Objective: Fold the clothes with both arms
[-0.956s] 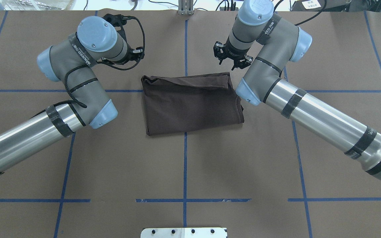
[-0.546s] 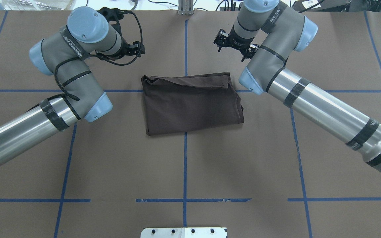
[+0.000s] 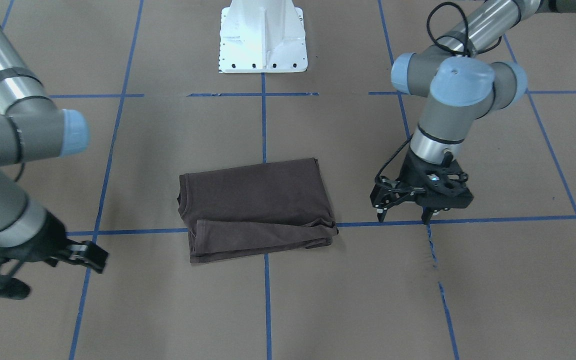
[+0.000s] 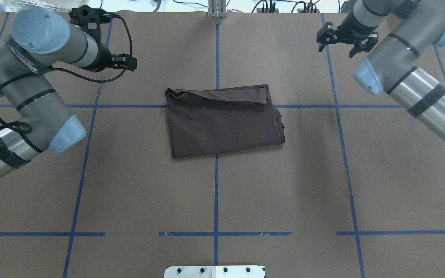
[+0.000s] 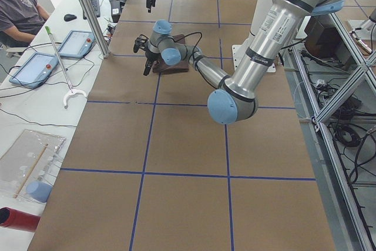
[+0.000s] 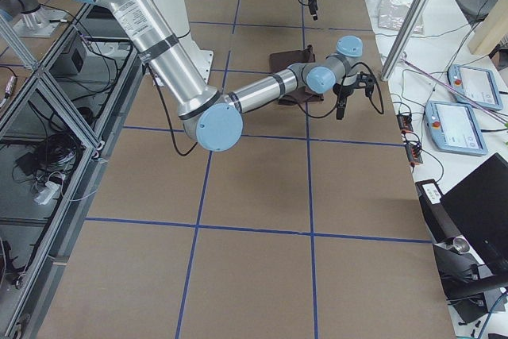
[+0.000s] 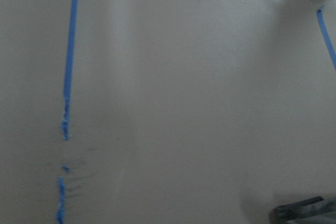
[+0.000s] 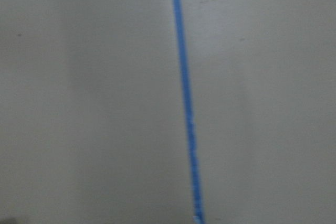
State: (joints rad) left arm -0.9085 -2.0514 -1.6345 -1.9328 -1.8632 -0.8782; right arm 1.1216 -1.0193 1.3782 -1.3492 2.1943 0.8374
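Front view, shirt: the shirt (image 3: 255,200) lies flat at mid-table on brown paper (image 3: 348,300), folded into a dark brown rectangle where two lines of blue tape (image 3: 264,125) cross. A narrower folded layer runs along its near edge, and the ribbed collar curves at its left edge.
Front view, left gripper: the left gripper (image 3: 403,216) is on the view's right, beside the shirt but apart from it. It points down over a tape line, with jaws spread wide and nothing between them.
Front view, right gripper: the right gripper (image 3: 43,272) is low on the view's left, tilted, with jaws apart and nothing held.
Overhead, shirt: central, straddling the middle tape line; its inner layers are hidden.
Overhead, arms: the left arm (image 4: 33,96) is bent at the far left. The right arm (image 4: 411,77) is at the far right, cut off by the frame. Both grippers are well apart from the shirt.
Left side view: only a dark sliver of shirt shows behind the near wrist.
Right side view: the near forearm partly covers the shirt.
Left wrist view: paper and tape, with a blurred dark scrap (image 7: 302,211) in the corner that cannot be identified.
Right wrist view: blurred paper and one tape line.
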